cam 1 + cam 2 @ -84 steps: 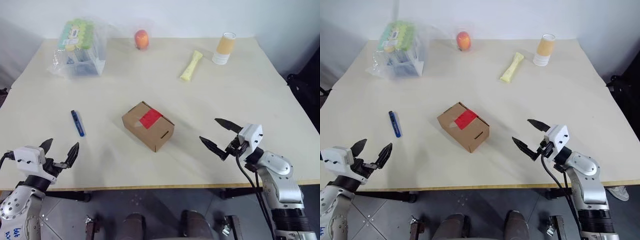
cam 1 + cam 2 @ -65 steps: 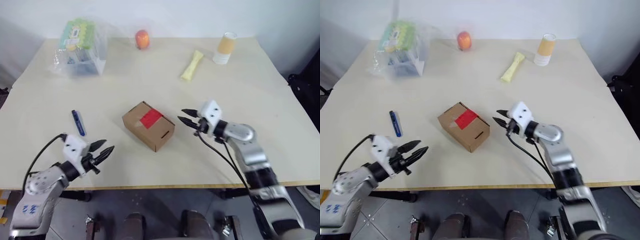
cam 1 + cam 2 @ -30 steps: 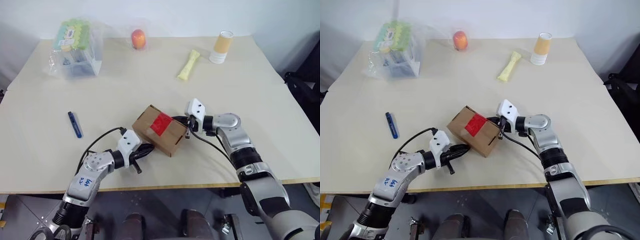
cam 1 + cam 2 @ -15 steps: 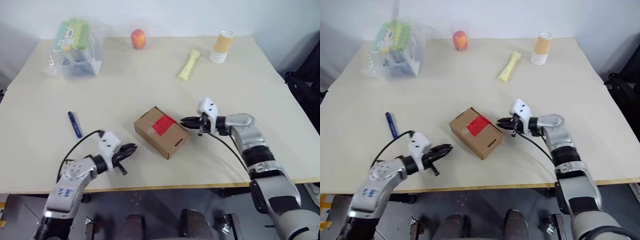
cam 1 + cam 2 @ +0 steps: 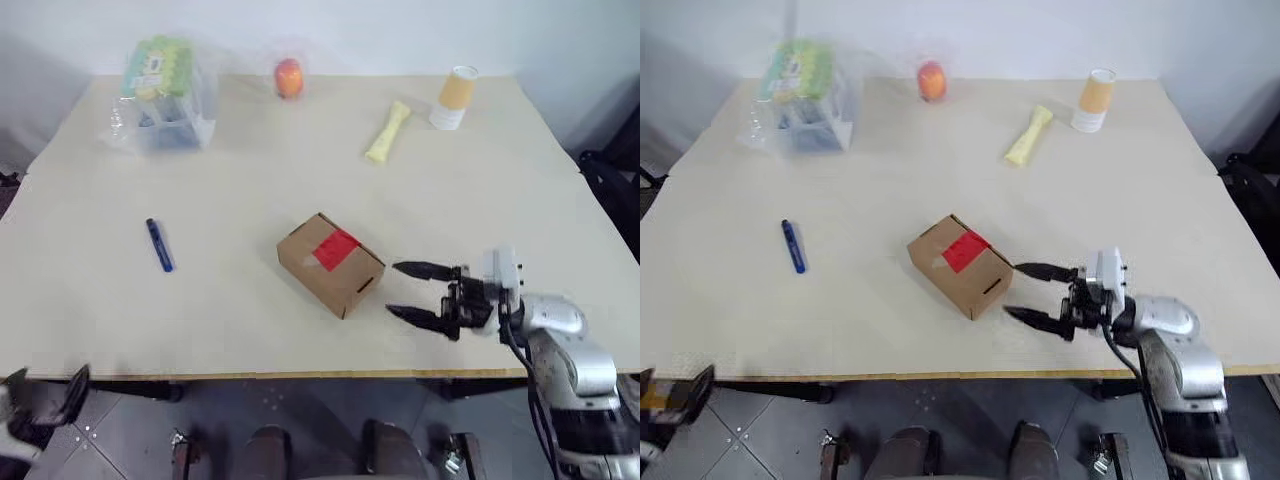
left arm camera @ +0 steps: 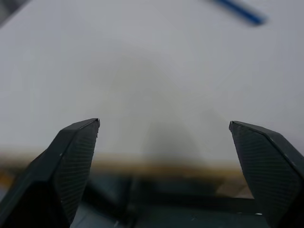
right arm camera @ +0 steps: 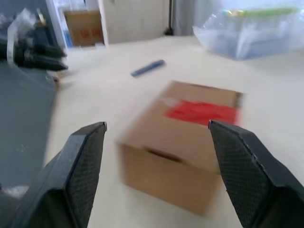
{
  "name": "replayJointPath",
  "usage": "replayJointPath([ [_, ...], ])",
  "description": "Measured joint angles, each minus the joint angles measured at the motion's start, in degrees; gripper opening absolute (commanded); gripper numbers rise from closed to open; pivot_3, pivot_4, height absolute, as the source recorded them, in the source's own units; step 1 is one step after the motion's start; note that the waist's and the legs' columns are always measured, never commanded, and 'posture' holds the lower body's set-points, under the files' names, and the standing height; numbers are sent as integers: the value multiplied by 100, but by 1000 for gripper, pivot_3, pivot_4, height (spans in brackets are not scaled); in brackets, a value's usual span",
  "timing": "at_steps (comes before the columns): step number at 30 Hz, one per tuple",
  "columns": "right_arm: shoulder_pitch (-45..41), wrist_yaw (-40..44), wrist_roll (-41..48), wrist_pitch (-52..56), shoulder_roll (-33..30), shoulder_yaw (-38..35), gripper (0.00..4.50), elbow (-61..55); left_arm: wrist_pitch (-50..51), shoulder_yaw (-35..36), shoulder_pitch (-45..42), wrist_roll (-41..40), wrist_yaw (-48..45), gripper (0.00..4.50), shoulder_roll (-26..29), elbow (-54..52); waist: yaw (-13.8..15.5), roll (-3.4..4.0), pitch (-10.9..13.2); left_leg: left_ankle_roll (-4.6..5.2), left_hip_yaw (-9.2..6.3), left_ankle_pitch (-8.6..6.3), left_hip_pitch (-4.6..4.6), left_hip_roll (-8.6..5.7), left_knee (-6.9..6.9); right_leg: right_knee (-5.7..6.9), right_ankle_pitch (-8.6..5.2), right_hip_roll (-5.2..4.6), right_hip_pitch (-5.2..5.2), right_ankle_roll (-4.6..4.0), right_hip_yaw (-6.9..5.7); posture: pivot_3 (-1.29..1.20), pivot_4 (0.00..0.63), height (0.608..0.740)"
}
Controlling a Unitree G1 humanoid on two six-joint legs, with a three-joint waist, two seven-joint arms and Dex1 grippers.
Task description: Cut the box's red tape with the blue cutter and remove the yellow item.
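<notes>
The brown box [image 5: 330, 265] sits near the table's middle, with the red tape [image 5: 335, 248] across its top. Its slot side faces my right gripper [image 5: 392, 288], which hangs open just right of it without touching. In the right wrist view the box [image 7: 183, 147] and red tape [image 7: 202, 113] lie ahead of the spread fingers. The blue cutter [image 5: 159, 245] lies flat on the table, left of the box. My left gripper [image 5: 45, 388] is open, low off the table's front left edge. The yellow item is in plain view.
Along the far edge stand a clear bag of green-topped items [image 5: 165, 95], an orange-red fruit [image 5: 288, 76], a pale yellow packet [image 5: 386, 132] and a paper cup [image 5: 455, 97]. The table's front edge [image 6: 142, 159] runs just ahead of my left fingers.
Both grippers have opened and drawn back from the box. The left arm swung far left and below the table edge; the right backed off toward the front right. The box stays put.
</notes>
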Motion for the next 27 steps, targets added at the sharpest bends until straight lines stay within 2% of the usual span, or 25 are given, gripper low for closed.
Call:
replayJointPath([
  [4, 292, -128, -14, -368, 195, 26, 4476, -166, 78, -90, 105, -261, 74, 4500, -179, -254, 63, -4, -2, 2, -2, -7, -2, 1, 22, 2, -1, 0, 0, -3, 2, 0, 150, 740],
  [6, 270, -222, -58, -507, 194, 16, 4476, -166, 307, -307, -135, -242, 440, 4500, -127, -661, 74, -1, -2, 4, -4, -10, -2, 1, 33, 5, -1, 0, 3, -3, 5, 0, 150, 740],
  [11, -136, -461, -177, -675, 188, 21, 4476, -23, 1335, -1350, -1777, 190, 2006, 4500, -106, -1523, 56, -8, -8, 3, -10, -10, 0, 1, 53, 40, 2, 2, 7, -3, 6, 0, 150, 740],
  [15, -282, -640, 46, -279, 111, 29, 4476, -85, 2318, -1975, -3010, 517, 3158, 4500, -143, -1708, 12, -9, -9, -5, -11, -17, 5, 1, 51, 68, 5, 2, -8, 2, 5, 0, 150, 740],
  [19, -245, -820, 140, -70, 131, 145, 4476, -276, 2769, -2552, -3590, 1173, 3905, 4500, -244, -1263, -9, -8, -9, -5, -9, -17, 2, 1, 43, 72, 5, 3, -19, 2, 4, 0, 150, 740],
  [22, -212, -935, 136, -36, 143, 257, 4476, -418, 2967, -2616, -4266, 1446, 4443, 4500, -528, -557, 47, -12, -8, -5, -9, -17, -5, 1, 61, 70, 5, 3, -14, 2, 4, 0, 150, 740],
  [27, -234, -1173, 133, -33, 196, 292, 4476, -548, 3066, -2806, -4936, 1580, 4484, 4500, -521, 207, 62, -16, -8, -4, -9, -18, -7, -1, 62, 66, 5, 3, -13, 2, 4, 0, 150, 740],
])
